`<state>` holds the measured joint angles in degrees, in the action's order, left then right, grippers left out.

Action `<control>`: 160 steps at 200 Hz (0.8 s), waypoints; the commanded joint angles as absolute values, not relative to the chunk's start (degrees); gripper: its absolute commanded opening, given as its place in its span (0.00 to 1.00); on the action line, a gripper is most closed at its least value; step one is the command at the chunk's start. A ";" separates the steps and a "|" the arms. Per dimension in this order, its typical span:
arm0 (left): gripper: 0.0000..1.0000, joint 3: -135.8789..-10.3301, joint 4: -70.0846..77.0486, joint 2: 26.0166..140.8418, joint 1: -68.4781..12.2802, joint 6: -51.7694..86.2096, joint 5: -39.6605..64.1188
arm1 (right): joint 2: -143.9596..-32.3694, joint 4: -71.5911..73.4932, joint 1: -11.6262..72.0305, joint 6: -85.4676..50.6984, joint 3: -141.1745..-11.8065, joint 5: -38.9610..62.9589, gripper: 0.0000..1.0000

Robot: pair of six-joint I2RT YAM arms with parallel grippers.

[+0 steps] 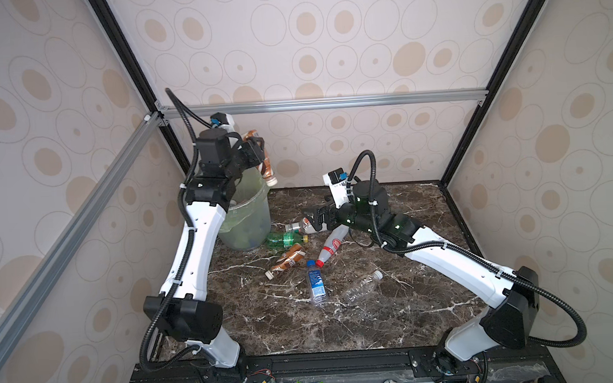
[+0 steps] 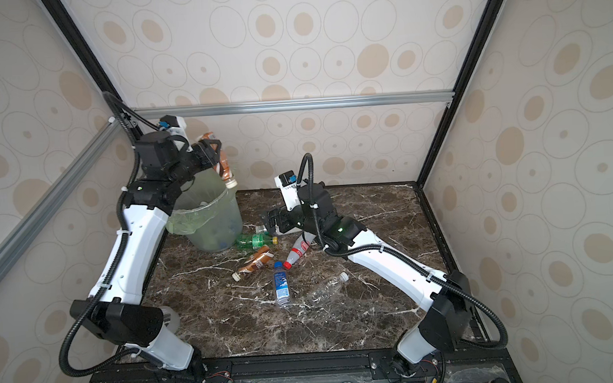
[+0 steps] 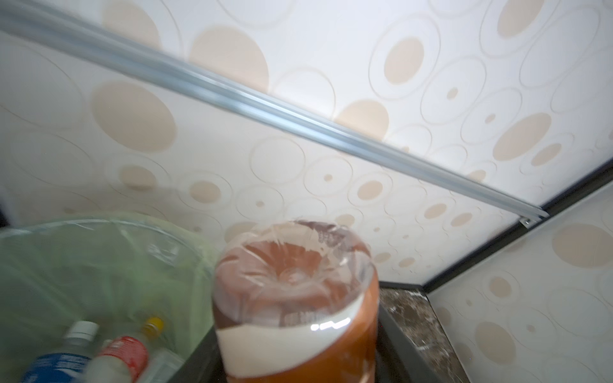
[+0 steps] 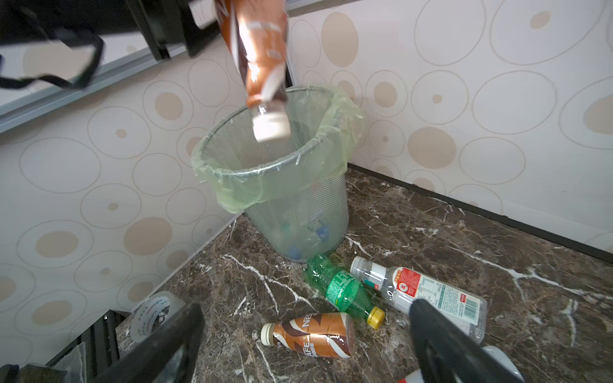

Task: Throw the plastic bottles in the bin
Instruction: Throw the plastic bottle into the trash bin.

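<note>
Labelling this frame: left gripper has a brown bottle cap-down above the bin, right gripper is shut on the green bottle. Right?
Not quite. The right gripper is open and empty; the green bottle lies on the table by the bin, as the right wrist view shows. The left gripper does have a brown bottle cap-down above the bin.

White arm links (image 1: 201, 237), black joints (image 1: 193, 319), ribbed black cables (image 1: 184, 258), white zip ties (image 1: 372, 204)
</note>
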<state>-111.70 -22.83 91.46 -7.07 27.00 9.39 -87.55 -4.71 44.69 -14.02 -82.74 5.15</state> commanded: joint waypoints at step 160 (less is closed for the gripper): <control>0.99 -109.35 -28.34 90.57 2.11 23.88 8.52 | -87.06 -5.53 45.55 -13.13 -80.34 3.60 1.00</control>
